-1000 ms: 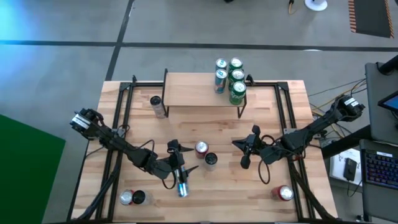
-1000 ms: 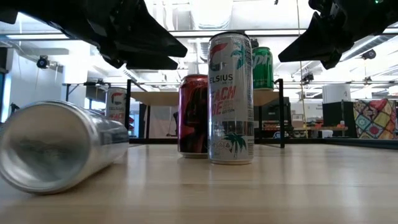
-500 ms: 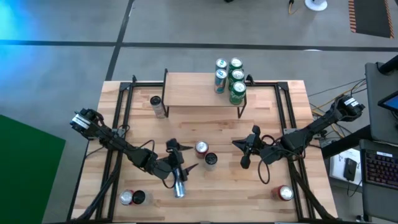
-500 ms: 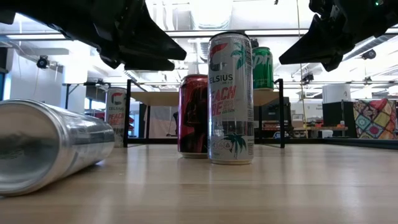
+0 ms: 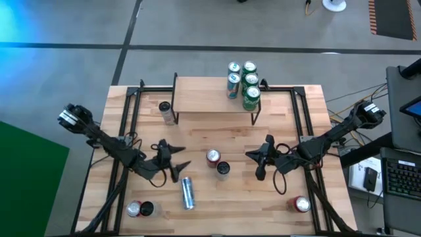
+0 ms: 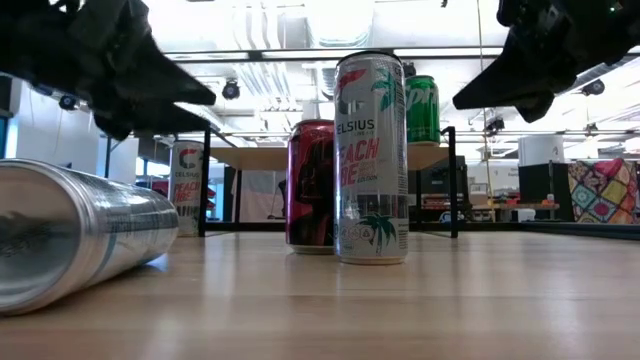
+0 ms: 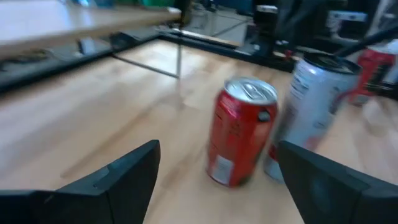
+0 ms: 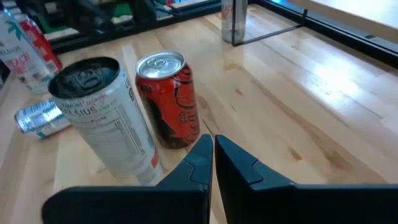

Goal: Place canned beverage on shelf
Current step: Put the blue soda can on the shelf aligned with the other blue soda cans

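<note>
Cans: my left claw (image 5: 172, 160) hangs wide open, empty, facing the red can (image 7: 239, 132) and nearer it; the silver can (image 5: 187, 192) lies sideways beside it. Right claw (image 5: 261, 162) pinched shut, empty.

We note two slim black jointed arms with black cables looped alongside; left gripper (image 5: 172, 160) and right gripper (image 5: 260, 162) carry tapered matte-black fingers.
</note>
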Robot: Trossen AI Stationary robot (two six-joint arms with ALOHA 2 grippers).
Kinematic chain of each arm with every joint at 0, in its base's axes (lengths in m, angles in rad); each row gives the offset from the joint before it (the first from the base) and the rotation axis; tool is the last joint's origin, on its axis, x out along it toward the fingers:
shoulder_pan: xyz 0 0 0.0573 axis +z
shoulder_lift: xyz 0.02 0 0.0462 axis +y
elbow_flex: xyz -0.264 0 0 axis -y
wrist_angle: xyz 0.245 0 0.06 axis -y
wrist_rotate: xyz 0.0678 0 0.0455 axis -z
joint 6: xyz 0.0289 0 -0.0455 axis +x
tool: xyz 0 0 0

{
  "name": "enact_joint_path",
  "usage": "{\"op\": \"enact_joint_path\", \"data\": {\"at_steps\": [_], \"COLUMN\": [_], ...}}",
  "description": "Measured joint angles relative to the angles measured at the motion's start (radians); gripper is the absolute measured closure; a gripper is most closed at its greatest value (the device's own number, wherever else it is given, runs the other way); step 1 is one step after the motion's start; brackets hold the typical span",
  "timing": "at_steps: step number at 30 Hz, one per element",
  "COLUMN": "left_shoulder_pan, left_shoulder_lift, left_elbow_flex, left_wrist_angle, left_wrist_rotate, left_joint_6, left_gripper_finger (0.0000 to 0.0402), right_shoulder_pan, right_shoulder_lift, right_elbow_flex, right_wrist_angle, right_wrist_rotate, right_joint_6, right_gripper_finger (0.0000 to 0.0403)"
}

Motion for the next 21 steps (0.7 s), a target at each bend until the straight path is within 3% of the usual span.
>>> {"op": "enact_joint_path", "data": {"at_steps": [7, 21], "left_shoulder_pan": [0.002, 0.014], "left_shoulder_lift": [0.064, 0.091], "left_elbow_flex": [-0.008, 0.030], "left_wrist_angle": [0.012, 0.001], "left_wrist_rotate": [0.037, 0.064], "left_joint_6": [-0.048, -0.017], "left_gripper_finger": [0.0088, 0.0081], "right_shoulder_pan": [0.000, -0.001], "right_shoulder_lift": [0.000, 0.000], "right_elbow_flex": [0.000, -0.001], "right_wrist_angle": [0.085, 0.052], "right_wrist_rotate": [0.061, 0.086], "right_joint_6": [-0.016, -0.012], "right_gripper_finger": [0.0378, 0.0290]}}
